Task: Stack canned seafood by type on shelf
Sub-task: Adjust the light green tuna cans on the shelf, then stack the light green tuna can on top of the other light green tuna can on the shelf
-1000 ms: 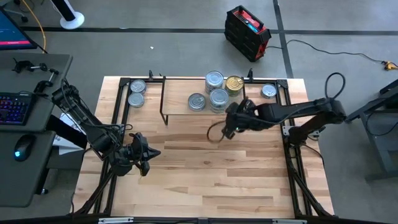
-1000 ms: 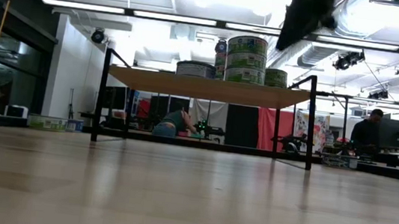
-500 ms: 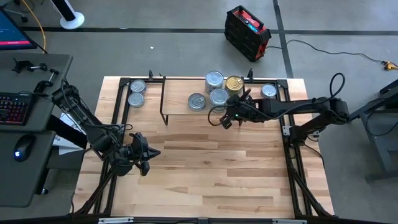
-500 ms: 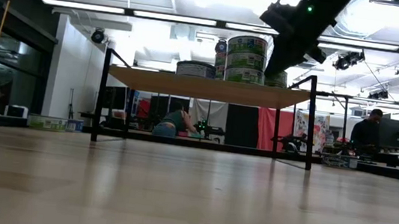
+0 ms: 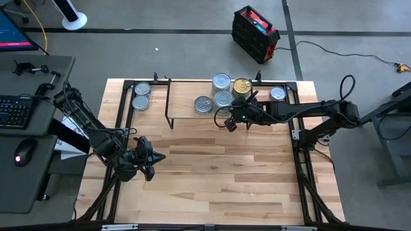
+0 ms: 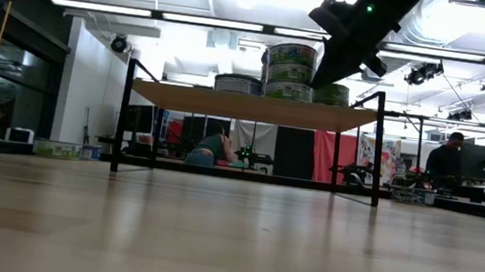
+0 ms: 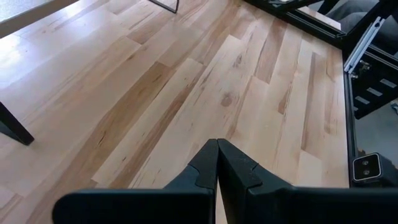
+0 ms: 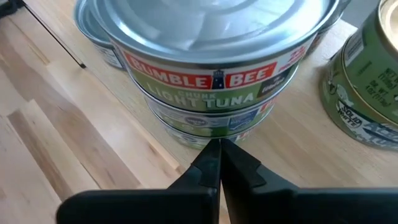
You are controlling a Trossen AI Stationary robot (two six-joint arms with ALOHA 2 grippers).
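Note:
The shelf point(image 5: 186, 96) is a light-wood board on black wire legs at the table's far side. On it stand a stack of silver-lidded tins point(image 5: 223, 98) point(image 6: 289, 68) point(image 8: 211, 74), a second stack point(image 5: 221, 81), a single tin point(image 5: 203, 104) and the gold tin point(image 5: 242, 86) point(image 8: 367, 93). My right gripper point(image 5: 227, 122) point(image 8: 217, 149) is shut, at the shelf's near edge against the near stack. Two tins point(image 5: 141, 95) lie left of the shelf and one point(image 5: 277, 94) lies right of it. My left gripper point(image 5: 154, 158) point(image 7: 217, 149) is shut above the table's near left. My right gripper presses its shut fingertips point(image 8: 214, 155) against the side wall of the stack's bottom tin point(image 8: 205, 134), on the side facing the table's near edge. The fingers come slanting down from the table's near right. The stack stands upright on the shelf board.
The shelf's left third point(image 5: 183, 106) is bare board. Black frame rails point(image 5: 125, 109) run along the table's left and right edges. Bare tabletop point(image 5: 212, 173) stretches in front of the shelf. A person sits in the room far behind the table point(image 6: 446, 155).
My right gripper has moved from over the table up to the shelf's near edge, toward the far left, and met the near stack. That stack has slid a little across the board toward the far-left, staying upright.

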